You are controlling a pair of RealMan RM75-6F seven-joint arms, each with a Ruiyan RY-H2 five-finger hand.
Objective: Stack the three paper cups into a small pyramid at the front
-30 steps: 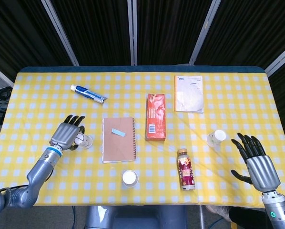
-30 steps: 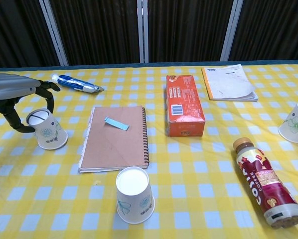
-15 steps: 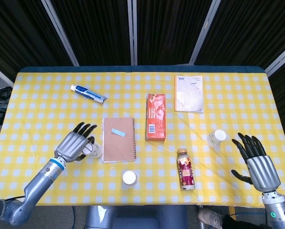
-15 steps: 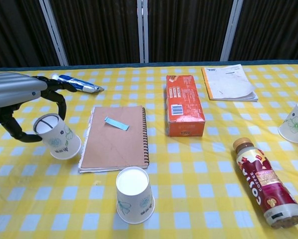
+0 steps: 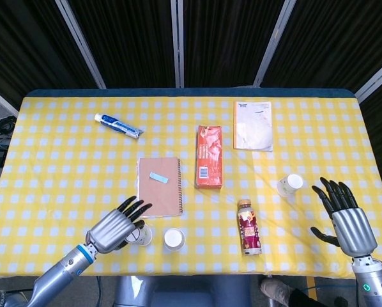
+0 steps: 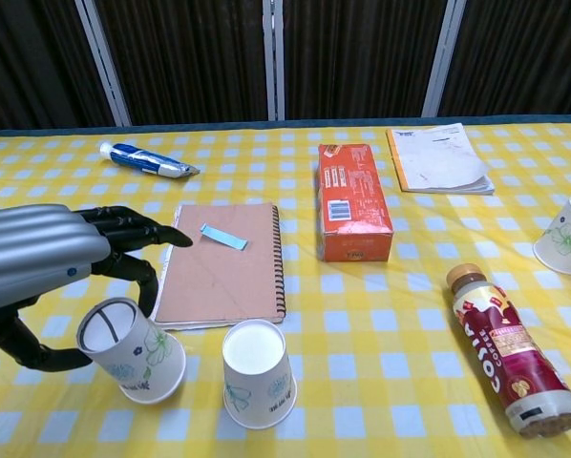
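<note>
A brown spiral-bound notebook (image 6: pixel 223 262) with a blue sticky tab lies just behind the front-left working area of the yellow-checked table (image 6: pixel 362 382). An orange carton (image 6: pixel 353 201), a toothpaste tube (image 6: pixel 148 159) and a white booklet (image 6: pixel 437 157) lie farther back, and a brown drink bottle (image 6: pixel 510 349) lies on its side at the front right. The left hand (image 6: pixel 37 262) holds a white floral paper cup (image 6: pixel 133 348), fingers curled around it, just beside an upside-down paper cup (image 6: pixel 258 372) at the front. The third paper cup (image 5: pixel 290 185) sits well right, near the right hand (image 5: pixel 347 220), whose fingers are spread wide on nothing. Since a second ago, the left hand has carried its cup from the notebook's left side forward to the front edge; the right hand stayed put.
</note>
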